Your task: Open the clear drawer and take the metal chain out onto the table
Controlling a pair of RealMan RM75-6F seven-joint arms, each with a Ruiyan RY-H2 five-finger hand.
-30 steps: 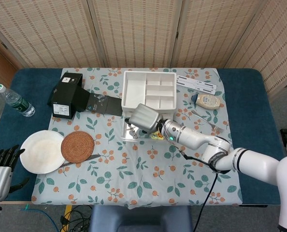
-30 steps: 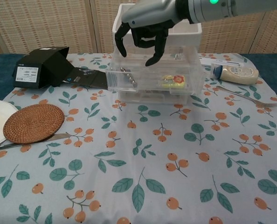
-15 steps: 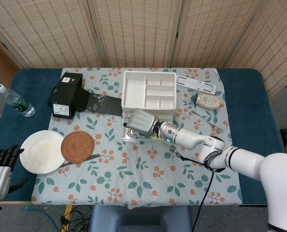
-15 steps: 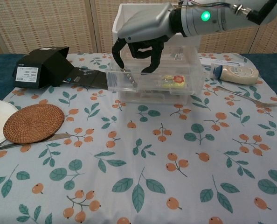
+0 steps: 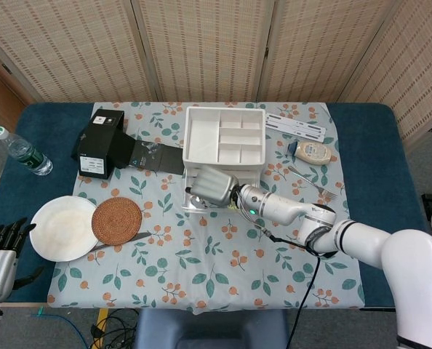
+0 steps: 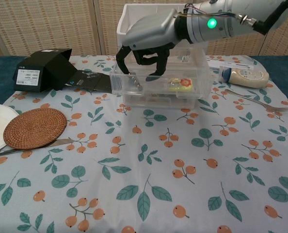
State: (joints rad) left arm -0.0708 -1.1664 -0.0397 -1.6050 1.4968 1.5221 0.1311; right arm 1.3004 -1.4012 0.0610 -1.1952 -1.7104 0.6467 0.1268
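Note:
The clear drawer (image 6: 158, 90) stands pulled out from under the white organiser tray (image 6: 129, 19). Inside it, at the left, lies the metal chain (image 6: 135, 80), with a yellow item (image 6: 179, 83) to its right. My right hand (image 6: 146, 41) hangs over the drawer's left half. Its fingers (image 6: 121, 60) are spread and curl down past the rim, around the chain, and hold nothing that I can see. In the head view my right hand (image 5: 214, 185) covers the chain. My left hand (image 5: 1, 254) rests off the table's front left corner, fingers apart and empty.
A black box (image 5: 100, 142) lies left of the tray. A woven coaster (image 5: 117, 220), white plate (image 5: 60, 229) and knife (image 5: 121, 242) sit at the front left, a water bottle (image 5: 23, 153) at the far left. A sauce bottle (image 5: 314, 151) and fork (image 5: 314, 183) lie right.
My right hand has come down and slightly forward, so its fingertips now dip into the open drawer beside the chain. The left hand has not moved.

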